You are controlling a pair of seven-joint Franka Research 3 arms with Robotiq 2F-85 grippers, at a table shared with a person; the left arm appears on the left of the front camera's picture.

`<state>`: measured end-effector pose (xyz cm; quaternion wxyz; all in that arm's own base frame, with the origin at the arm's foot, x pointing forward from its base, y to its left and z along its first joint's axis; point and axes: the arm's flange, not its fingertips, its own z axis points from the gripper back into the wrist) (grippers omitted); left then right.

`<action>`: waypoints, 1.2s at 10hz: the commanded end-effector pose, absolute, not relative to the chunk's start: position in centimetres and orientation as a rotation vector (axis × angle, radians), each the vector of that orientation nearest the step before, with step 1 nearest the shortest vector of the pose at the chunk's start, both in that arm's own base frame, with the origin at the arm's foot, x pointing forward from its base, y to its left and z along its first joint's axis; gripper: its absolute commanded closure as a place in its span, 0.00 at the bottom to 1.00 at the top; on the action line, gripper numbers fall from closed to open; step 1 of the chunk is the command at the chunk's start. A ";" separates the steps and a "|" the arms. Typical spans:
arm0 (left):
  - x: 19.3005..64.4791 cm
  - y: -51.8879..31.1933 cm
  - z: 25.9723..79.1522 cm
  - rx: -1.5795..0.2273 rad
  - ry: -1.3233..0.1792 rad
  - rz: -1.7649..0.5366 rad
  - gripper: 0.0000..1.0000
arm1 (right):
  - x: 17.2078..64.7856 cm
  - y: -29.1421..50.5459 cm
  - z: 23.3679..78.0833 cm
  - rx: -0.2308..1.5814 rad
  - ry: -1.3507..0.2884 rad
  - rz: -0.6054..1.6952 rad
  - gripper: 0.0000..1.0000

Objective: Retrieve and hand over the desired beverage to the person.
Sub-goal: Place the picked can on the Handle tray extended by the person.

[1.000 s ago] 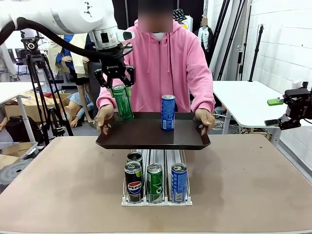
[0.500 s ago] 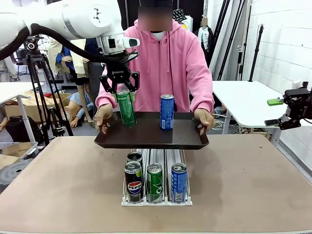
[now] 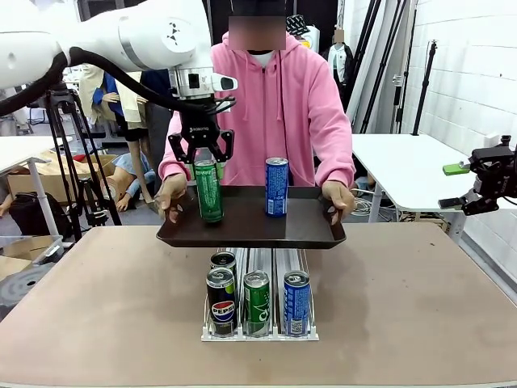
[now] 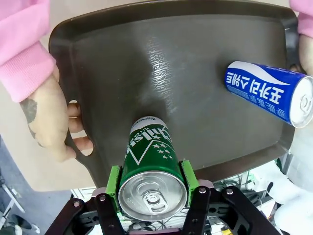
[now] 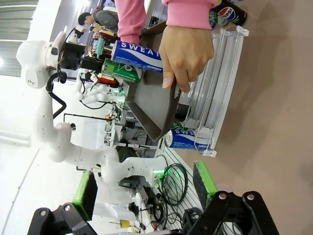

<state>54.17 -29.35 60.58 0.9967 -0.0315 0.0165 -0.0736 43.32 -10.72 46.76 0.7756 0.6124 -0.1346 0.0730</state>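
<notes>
Left gripper: we found its jaws clamped on the top of a green can, green pads against both sides of the can in the left wrist view. The can stood upright with its base on, or just above, a dark tray; we could not tell which.

Tray: held level above the bench by the person in a pink hoodie, one hand gripping its left edge, the other hand its right edge. A blue can stood upright on it, apart from the green can.

Bench below the tray: a white rack of three lanes, carrying a Pepsi can, a second green can and a second blue can at the near end.

Right gripper: we noted it well off to the side, jaws apart, holding nothing.
</notes>
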 end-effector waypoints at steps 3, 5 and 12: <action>54.2 -29.5 60.1 0.012 0.015 -0.131 1.00 | 43.4 -10.6 46.7 1.324 -0.301 0.153 0.00; 53.9 -29.4 59.8 0.030 -0.007 -0.138 1.00 | 43.4 -10.6 46.7 1.324 -0.301 0.153 0.00; 52.8 -30.4 62.8 0.033 -0.033 -0.165 0.00 | 43.4 -10.6 46.7 1.324 -0.301 0.153 0.00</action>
